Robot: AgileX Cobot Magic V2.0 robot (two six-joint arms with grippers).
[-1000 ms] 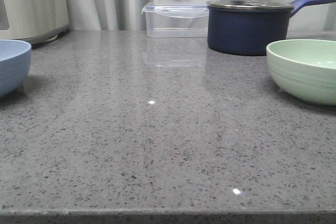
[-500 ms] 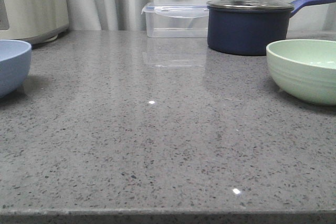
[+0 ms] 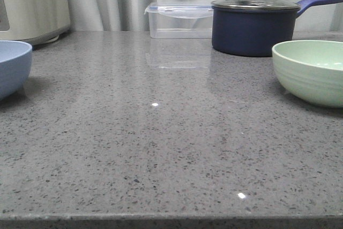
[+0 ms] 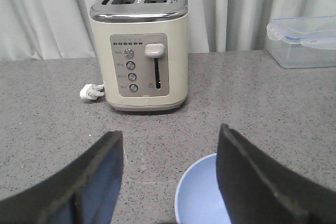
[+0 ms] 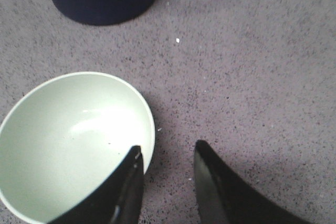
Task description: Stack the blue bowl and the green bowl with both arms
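Grey speckled stone countertop (image 3: pixel 161 143) carries the round pale mint-green bowl (image 3: pixel 313 71) at its right edge and the smaller round pale periwinkle-blue bowl (image 3: pixel 12 67) at its left edge, well apart. Above the green bowl's rim, the black right gripper (image 5: pixel 167 156) is spread, one finger (image 5: pixel 128 182) over the bowl's inside. The black left gripper (image 4: pixel 170 153) is released wide above the blue bowl.

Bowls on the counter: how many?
2. The blue bowl sits at the counter's left edge, cut off by the frame in the front view. The green bowl sits at the right, in front of the saucepan. None seem hidden.
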